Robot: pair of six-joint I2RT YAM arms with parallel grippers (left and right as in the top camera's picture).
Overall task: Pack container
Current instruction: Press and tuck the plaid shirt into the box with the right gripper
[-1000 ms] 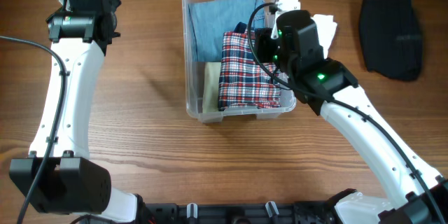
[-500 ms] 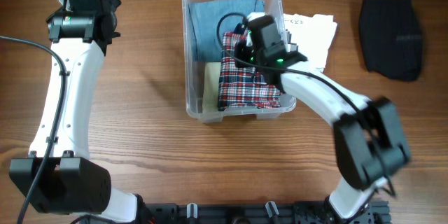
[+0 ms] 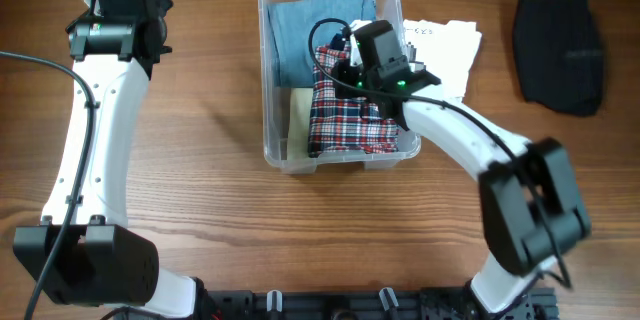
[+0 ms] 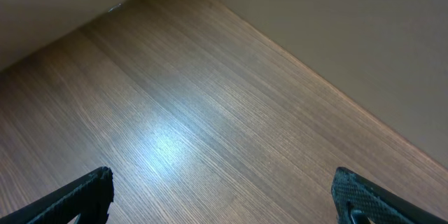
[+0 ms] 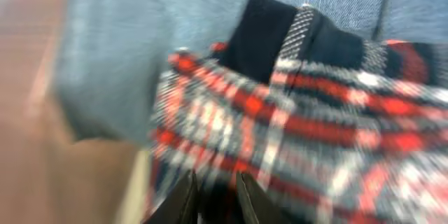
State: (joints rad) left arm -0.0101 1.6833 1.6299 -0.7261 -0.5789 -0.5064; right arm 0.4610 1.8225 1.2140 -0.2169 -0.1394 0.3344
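**Overhead view: right arm down in the clear bin, left arm off to the side**

Closest to me, the two white arms rise from their black bases at the near edge of the wooden table (image 3: 200,200). The right arm (image 3: 460,145) bends inward and reaches up over the container (image 3: 268,110). This clear plastic bin sits at the middle of the table, towards the far side, with its long sides running away from me.

Inside the bin, a red, white and navy plaid garment (image 3: 350,120) fills the near right part. A pale cream folded cloth (image 3: 298,120) lies just beside it on the left, against the bin wall. Behind both, a light blue denim garment (image 3: 305,35) takes up the far half.

The right arm's wrist hangs over the far edge of the plaid, where it meets the denim. From the right wrist camera, the right gripper (image 5: 213,196) is right down at the plaid cloth. Its two fingers stand close together with only a narrow gap. The picture is blurred, so I cannot tell whether they are pinching the fabric or have let it go. A dark fold with a fine checked band (image 5: 280,38) shows just past the plaid, with denim beyond it.

Just beside the bin's right wall lies a white folded item with small print (image 3: 445,45). Well apart, near the right edge, a black garment (image 3: 558,52) lies flat.

The left arm (image 3: 95,130) stretches to the far left corner. The left gripper (image 4: 227,194) has its jaws spread wide over bare wood, with nothing between them.
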